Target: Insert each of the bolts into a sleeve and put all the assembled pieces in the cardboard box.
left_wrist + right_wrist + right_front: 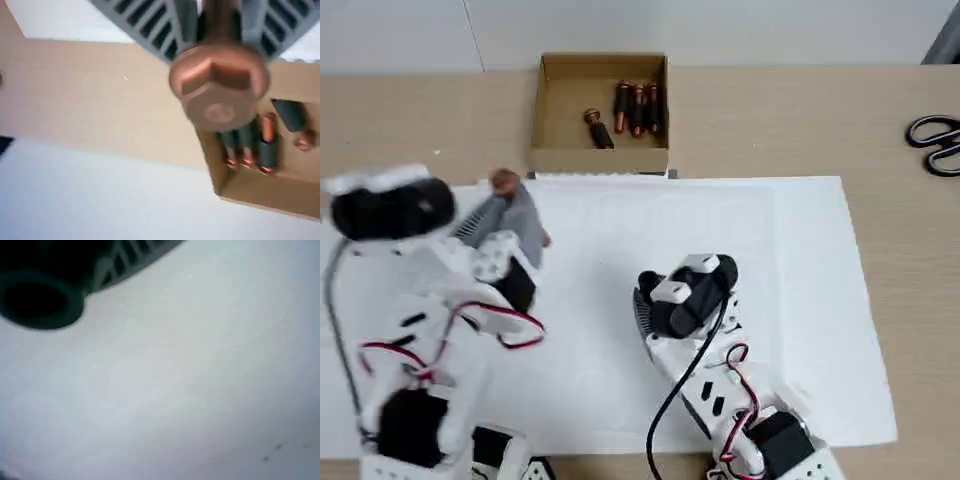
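Start at nine o'clock in the high view: your left hand (510,205) hangs above the far-left part of the white sheet (800,300). It is pinching the bolt (505,182), with the grey fingers (140,20) pressed onto the shank from both sides. The copper hex head sticks out past the tips, toward twelve o'clock. No sleeve shows on this bolt.

From the bolt, the cardboard box (546,110) lies near, at about one o'clock. It stands on the bare tabletop (420,120) with its near wall just beside the far edge of the sheet.

Inside the box, three assembled pieces (638,108) lie side by side against the wall at three o'clock. A fourth piece (598,128) lies apart from them, tilted, nearer the middle of the box floor.

Moving right, your right arm (685,295) sits low over the middle of the sheet, at about five o'clock from the box. In the right wrist view, a black sleeve (40,300) shows its open end just beside the right hand (107,267), over the white sheet. You cannot tell whether this hand is spread or pressed together.

At the tabletop's three o'clock edge, off the sheet, lie black scissors (932,145).
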Controlling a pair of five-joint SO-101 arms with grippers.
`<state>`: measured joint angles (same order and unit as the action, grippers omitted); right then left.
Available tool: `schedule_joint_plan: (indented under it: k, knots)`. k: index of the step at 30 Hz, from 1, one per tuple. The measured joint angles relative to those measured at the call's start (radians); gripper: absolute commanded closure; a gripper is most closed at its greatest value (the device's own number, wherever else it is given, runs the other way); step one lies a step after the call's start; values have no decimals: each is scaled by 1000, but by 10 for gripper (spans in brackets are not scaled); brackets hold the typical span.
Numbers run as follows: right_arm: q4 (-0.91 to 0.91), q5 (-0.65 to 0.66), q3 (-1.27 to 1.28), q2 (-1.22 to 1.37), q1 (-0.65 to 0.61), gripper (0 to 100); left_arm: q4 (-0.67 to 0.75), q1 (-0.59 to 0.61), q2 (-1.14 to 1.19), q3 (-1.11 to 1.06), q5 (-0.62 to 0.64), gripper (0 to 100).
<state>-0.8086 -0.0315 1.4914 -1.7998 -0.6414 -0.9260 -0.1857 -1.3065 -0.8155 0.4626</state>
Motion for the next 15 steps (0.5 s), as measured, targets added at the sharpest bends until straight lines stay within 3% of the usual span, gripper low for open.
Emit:
schedule_joint_plan:
  k: [7,15]
  knots:
    - [0,0,0,0,-71,996,63,-84,-170,-184,75,994]
    - [0,0,0,0,-106,996,61,-172,-308,-313,80,994]
